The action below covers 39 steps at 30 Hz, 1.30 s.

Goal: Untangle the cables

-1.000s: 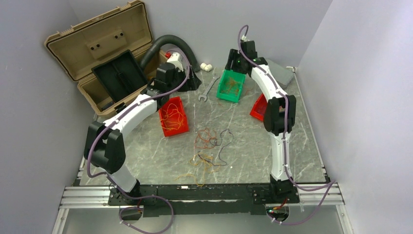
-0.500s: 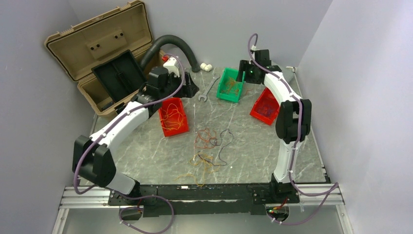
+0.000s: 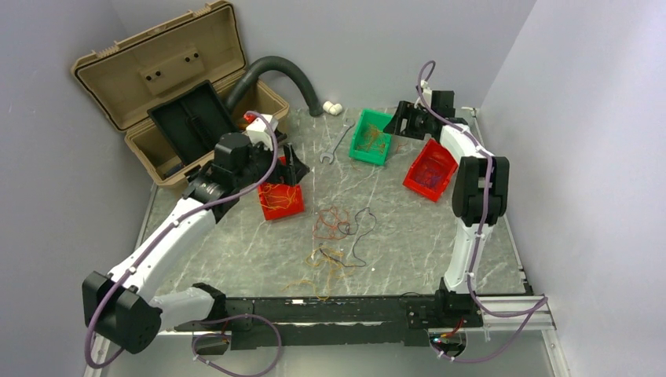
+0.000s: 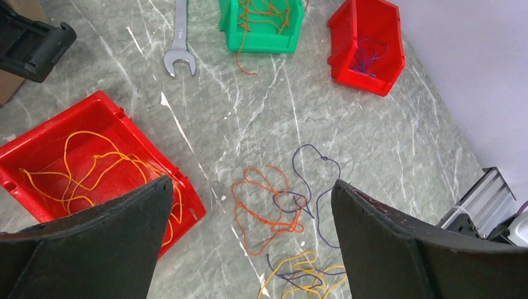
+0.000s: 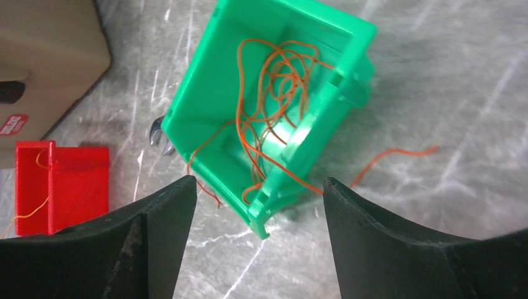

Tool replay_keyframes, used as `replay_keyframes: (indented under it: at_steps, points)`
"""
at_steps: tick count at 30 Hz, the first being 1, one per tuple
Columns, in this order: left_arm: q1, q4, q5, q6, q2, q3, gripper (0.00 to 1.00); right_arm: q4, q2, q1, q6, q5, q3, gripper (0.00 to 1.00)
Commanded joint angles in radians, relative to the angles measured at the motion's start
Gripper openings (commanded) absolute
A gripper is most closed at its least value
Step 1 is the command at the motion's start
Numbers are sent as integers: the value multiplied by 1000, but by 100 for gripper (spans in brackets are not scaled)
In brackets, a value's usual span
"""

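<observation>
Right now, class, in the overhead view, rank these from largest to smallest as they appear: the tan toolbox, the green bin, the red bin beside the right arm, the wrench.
1. tan toolbox, clearly largest.
2. green bin and red bin: they look about alike, so not ranked.
3. wrench, smallest.

Soft, even light from above washes the pale marbled bench [image 3: 408, 236], leaving only faint shadows. The left wrist view renders the cables [image 4: 280, 212] crisply; the right wrist view is slightly blurred, with a glare spot inside the green bin [image 5: 212, 93].
</observation>
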Motion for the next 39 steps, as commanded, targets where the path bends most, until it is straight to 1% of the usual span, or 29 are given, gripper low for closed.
replay_keyframes:
  at_steps: [1,4,8,11,14,18,23,25,26,30,32,34,35,39]
  points:
    - [-4,-25,-1,30,-70,-23,99,94,54,7,-13,-122,55,76]
    - [-3,-47,-16,43,-94,-34,99,138,59,7,11,-131,26,76]
    - [-2,-66,-29,56,-108,-42,99,153,64,7,5,-135,3,75]
    - [-3,-82,-30,63,-110,-34,99,144,54,7,-1,-135,-13,66]
    - [-4,-81,-30,63,-113,-33,99,148,30,8,1,-121,-42,64]
    - [-3,-82,-26,61,-112,-29,99,124,22,8,-12,-116,-44,52]
    - [-2,-96,-32,67,-115,-25,99,94,32,8,-20,-97,-21,33]
    - [-3,-101,-37,70,-118,-23,99,78,33,8,-23,-86,-10,22]
    - [-4,-101,-38,71,-121,-22,99,68,32,10,-28,-79,-7,18]
    - [-4,-104,-41,72,-122,-20,99,32,13,22,-46,-39,6,13]
    - [-3,-103,-38,72,-118,-17,99,3,7,31,-60,-17,21,7]
    - [-4,-105,-37,73,-113,-15,99,-21,1,36,-67,9,33,4]
    - [-3,-107,-36,74,-112,-14,99,-32,0,39,-71,16,41,0]
    - [-3,-108,-35,75,-108,-9,99,-88,-2,53,-87,57,75,0]
